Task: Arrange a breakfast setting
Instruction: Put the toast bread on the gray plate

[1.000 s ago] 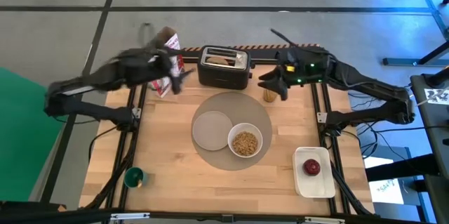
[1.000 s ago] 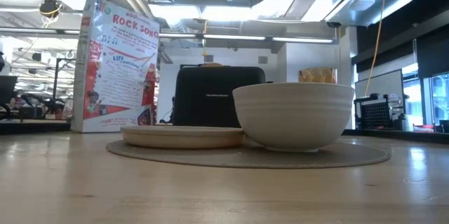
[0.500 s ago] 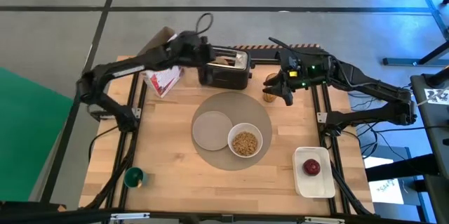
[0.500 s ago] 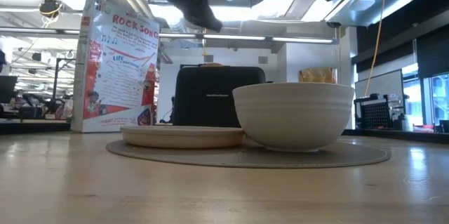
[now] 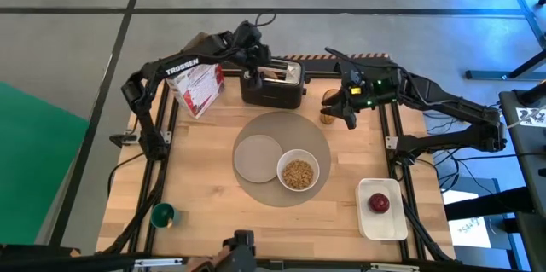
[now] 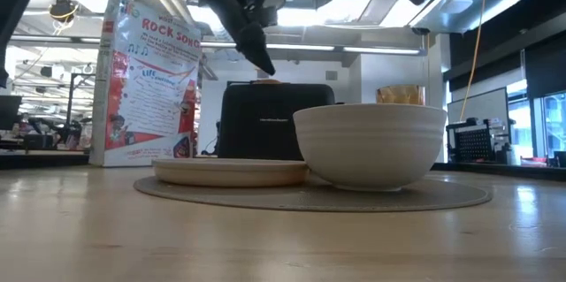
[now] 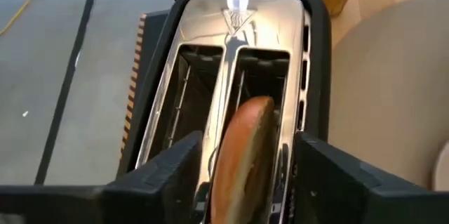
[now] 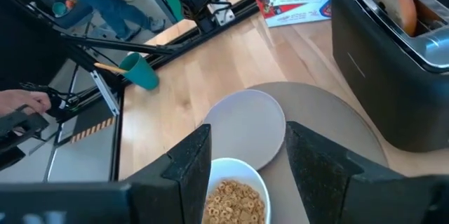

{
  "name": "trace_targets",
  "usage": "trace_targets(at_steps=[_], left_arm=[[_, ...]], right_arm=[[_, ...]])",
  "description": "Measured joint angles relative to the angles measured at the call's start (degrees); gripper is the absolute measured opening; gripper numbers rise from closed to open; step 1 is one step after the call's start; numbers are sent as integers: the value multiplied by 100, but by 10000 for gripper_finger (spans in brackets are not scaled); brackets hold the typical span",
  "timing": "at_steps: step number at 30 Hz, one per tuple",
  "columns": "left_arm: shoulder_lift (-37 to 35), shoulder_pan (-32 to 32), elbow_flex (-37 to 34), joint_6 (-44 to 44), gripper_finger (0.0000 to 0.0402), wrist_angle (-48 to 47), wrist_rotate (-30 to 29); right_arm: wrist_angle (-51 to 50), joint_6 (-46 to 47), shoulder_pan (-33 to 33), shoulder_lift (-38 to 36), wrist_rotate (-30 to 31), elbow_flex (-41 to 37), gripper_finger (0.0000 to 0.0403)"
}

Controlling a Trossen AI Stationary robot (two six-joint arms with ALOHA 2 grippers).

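Observation:
The ring-shaped bread stands on edge in one slot of the black toaster at the table's far side. My left gripper is open just above the toaster, one finger on each side of the bread. My right gripper is open and empty beside the amber cup, which stands on the table right of the toaster. The small grey plate and the white bowl of cereal rest on the round grey mat. The red apple lies in the white tray. The spoon is in the small green cup.
A red-and-white cereal box stands left of the toaster. The white tray is at the near right and a small green cup at the near left. A person's hand shows beyond the table's edge.
My left gripper has swung from over the cereal box toward the table's right and come down over the toaster, its fingers now on either side of the bread. My right gripper has shifted a little closer to the amber cup.

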Motion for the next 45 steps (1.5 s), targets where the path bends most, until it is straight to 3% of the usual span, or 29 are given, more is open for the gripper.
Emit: trace_targets(at_steps=[6,19,33,38,45], left_arm=[[4,73,0,310,172,-20,-231],[291,26,0,466,161,-32,-423],[241,-58,12,582,11,-203,-533],[202,-172,218,592,15,-324,-967],[144,-423,1207,560,15,-1093,-1289]], right_arm=[[-48,-12,-1,2,26,0,175],[-43,0,-2,2,160,0,175],[-98,155,-2,2,162,0,175],[-94,155,-2,2,162,0,175],[-83,155,-2,2,162,0,175]])
